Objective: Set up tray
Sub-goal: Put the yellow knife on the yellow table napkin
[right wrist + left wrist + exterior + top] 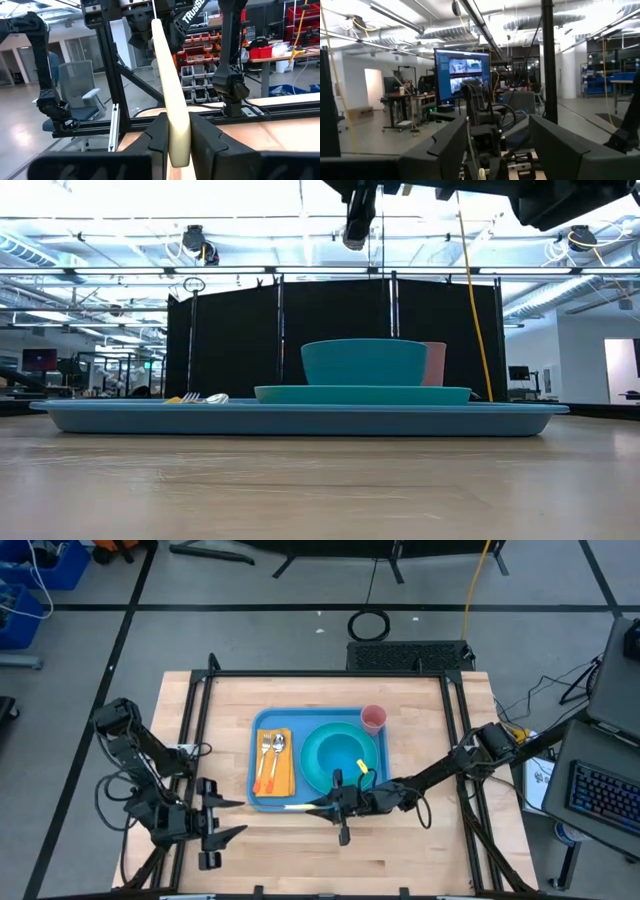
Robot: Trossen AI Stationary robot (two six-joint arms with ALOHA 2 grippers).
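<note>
On a pale wooden table, seen from overhead, the large blue tray lies near the middle, long sides running left to right. Within its left part an orange napkin carries a metal fork and spoon, each with an orange handle, side by side. To the napkin's right a round turquoise plate fills most of the remaining tray, a turquoise bowl standing on it. A pink cup stands upright in the tray's far right corner, just beside the plate. At table height, the bowl rises above the plate rim with the cup partly hidden behind it. The right gripper reaches in from the right and is held high above the tray's near rim, its fingers closed around a cream-coloured utensil handle; the right wrist view shows that handle clamped between the two dark fingers and pointing away from the camera. What kind of utensil it is cannot be told. The left gripper is off the tray's near left corner, above bare table, its fingers spread apart and holding nothing, the left wrist view looking past them toward the right arm and a monitor in the room beyond.
</note>
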